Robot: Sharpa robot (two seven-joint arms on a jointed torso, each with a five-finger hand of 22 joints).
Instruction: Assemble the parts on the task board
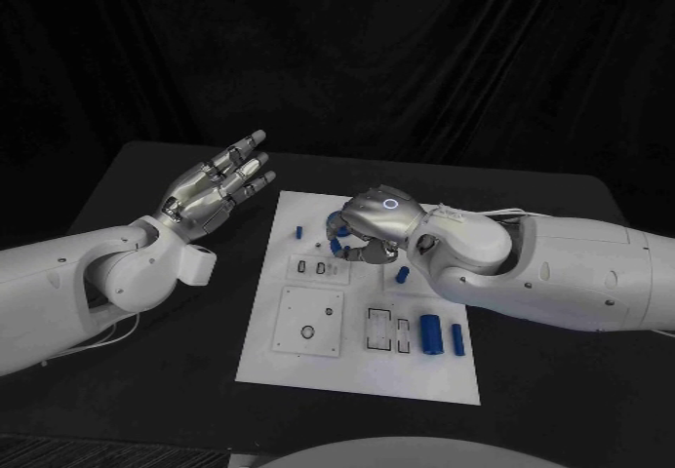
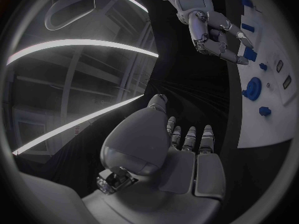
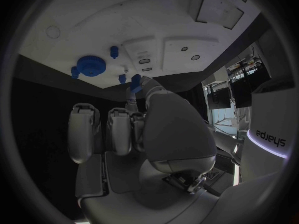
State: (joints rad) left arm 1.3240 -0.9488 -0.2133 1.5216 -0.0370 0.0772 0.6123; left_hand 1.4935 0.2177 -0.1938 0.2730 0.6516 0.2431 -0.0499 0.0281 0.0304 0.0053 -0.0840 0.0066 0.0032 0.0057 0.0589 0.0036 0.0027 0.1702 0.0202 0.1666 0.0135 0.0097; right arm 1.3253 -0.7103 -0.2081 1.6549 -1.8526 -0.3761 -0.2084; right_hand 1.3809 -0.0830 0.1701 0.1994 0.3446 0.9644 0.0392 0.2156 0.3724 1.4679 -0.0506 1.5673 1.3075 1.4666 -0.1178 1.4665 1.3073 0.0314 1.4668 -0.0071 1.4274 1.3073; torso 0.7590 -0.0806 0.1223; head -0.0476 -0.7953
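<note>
The white task board (image 1: 369,375) lies in the middle of the black table. My right hand (image 1: 370,227) hovers well above the board's far part with its fingers curled in. In the right wrist view, the thumb and a finger pinch a small blue peg (image 3: 135,83) well above the board (image 3: 93,30). A round blue part (image 3: 91,64) stands on the board beside it, and the left wrist view also has this round part (image 2: 252,87). My left hand (image 1: 218,185) is raised above the table left of the board, fingers apart and holding nothing.
Two blue cylinders (image 1: 430,334) (image 1: 457,338) lie near the board's front right. A short blue peg (image 1: 298,232) stands at its far left and another blue piece (image 1: 403,275) lies under my right wrist. A square plate (image 1: 309,320) and dark slots (image 1: 379,330) mark the front half.
</note>
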